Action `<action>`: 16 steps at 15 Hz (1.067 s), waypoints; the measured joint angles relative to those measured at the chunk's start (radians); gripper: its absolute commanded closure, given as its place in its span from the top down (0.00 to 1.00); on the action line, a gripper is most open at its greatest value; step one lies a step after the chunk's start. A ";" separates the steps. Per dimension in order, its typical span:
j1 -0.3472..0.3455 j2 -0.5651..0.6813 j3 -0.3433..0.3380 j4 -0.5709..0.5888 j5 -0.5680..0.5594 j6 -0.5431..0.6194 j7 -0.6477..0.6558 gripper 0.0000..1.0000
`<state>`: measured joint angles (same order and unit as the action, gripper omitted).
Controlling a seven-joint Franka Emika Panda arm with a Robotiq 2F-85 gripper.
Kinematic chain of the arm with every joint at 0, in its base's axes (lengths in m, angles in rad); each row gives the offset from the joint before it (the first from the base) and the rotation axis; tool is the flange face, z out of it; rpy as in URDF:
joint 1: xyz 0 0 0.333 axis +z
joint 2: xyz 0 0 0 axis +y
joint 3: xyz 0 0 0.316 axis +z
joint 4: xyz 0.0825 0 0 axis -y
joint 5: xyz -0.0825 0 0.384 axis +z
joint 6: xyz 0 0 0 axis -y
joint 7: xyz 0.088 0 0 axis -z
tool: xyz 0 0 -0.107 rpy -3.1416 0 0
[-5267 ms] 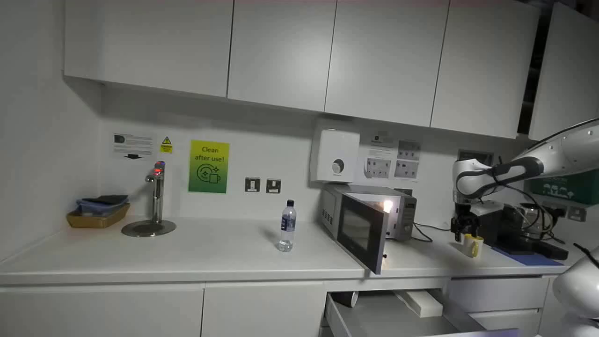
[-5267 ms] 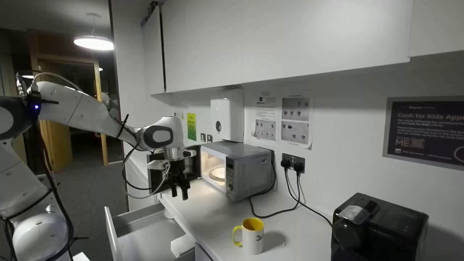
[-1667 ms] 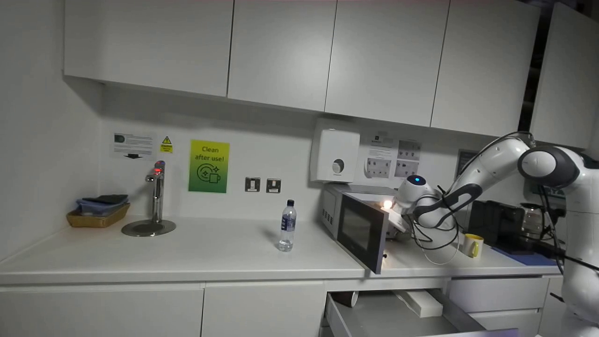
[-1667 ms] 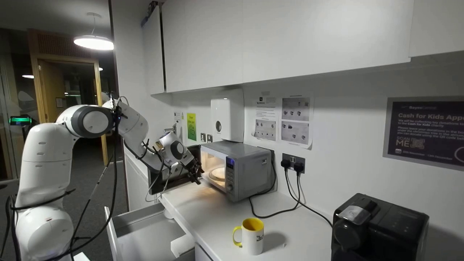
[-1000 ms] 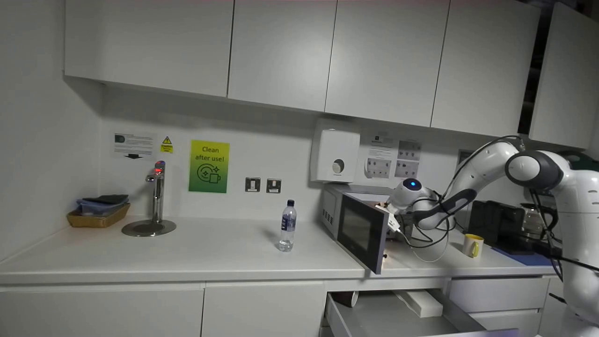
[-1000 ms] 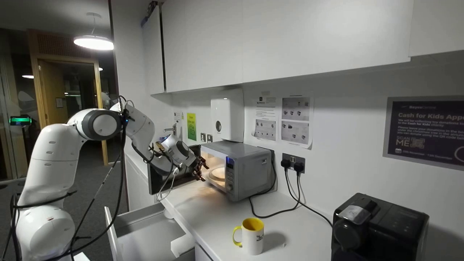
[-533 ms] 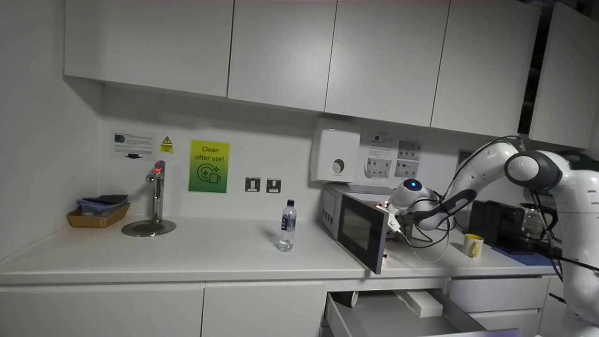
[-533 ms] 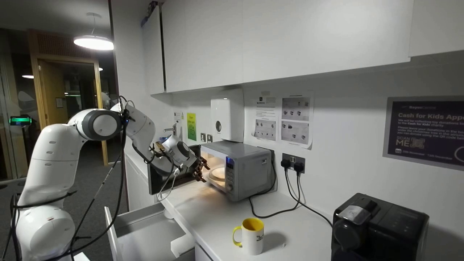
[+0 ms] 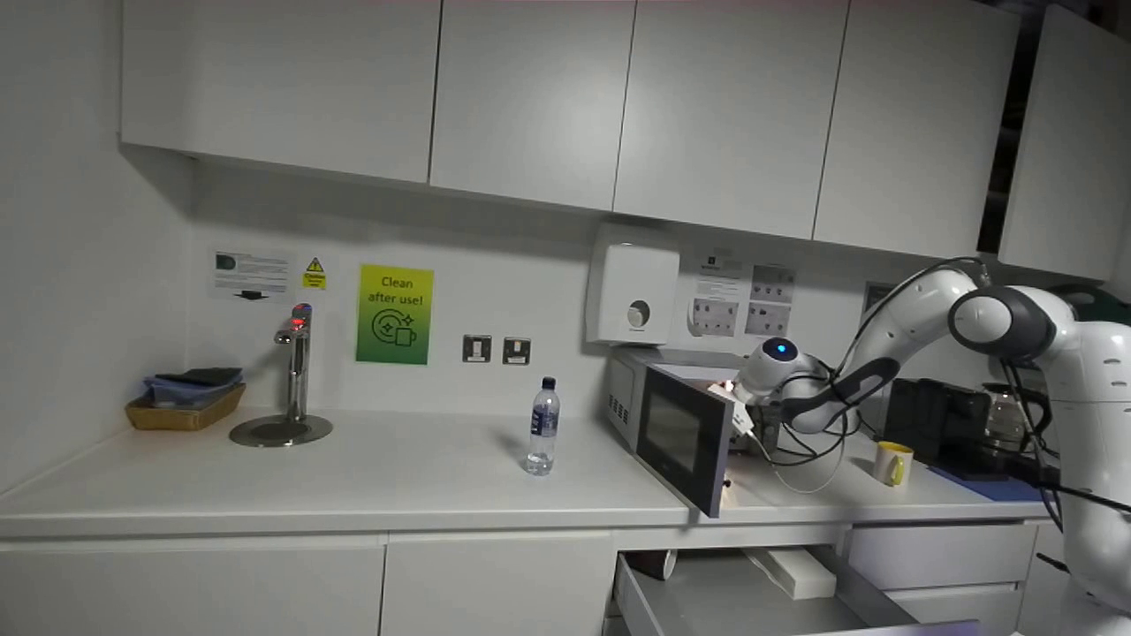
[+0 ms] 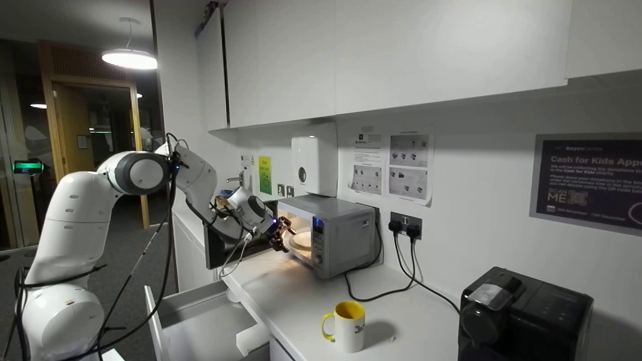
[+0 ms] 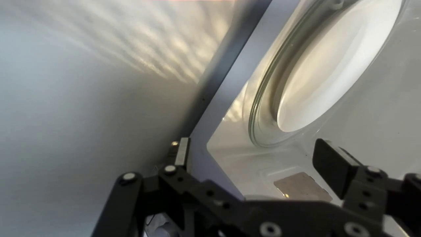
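Note:
My gripper (image 11: 253, 141) stands open at the mouth of the lit microwave (image 10: 346, 240), nothing between its fingers. Inside, a white dish (image 11: 335, 69) rests on the glass turntable (image 11: 258, 108), ahead of the fingertips and apart from them. One finger (image 11: 182, 151) is beside the microwave's front frame; whether it touches cannot be told. The other finger (image 11: 335, 164) shows against the pale interior. In an exterior view the gripper (image 10: 289, 239) points into the opening, with the dish (image 10: 302, 239) just beyond. The open door (image 9: 680, 428) stands in front of the gripper in an exterior view and hides it.
A white mug with a yellow handle (image 10: 349, 328) stands on the counter. Below the counter a drawer (image 9: 724, 609) is pulled out, holding a white box (image 9: 800, 574). A water bottle (image 9: 542, 433) stands beyond the door. Cables (image 10: 381, 296) and a black coffee machine (image 10: 526, 316) are nearby.
From above the counter, where it pointed down, my gripper has swung to face the microwave and come up to its opening. During the last half second it edged slightly inward. Mug and door have not moved.

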<state>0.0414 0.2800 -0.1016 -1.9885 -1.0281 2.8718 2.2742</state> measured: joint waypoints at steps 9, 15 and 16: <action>0.044 0.101 -0.014 0.133 -0.131 0.019 0.214 1.00; 0.056 0.185 -0.035 0.240 -0.276 0.154 0.334 1.00; 0.057 0.199 -0.039 0.263 -0.275 0.173 0.331 1.00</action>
<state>0.0984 0.4788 -0.1401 -1.7252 -1.3027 3.0446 2.6057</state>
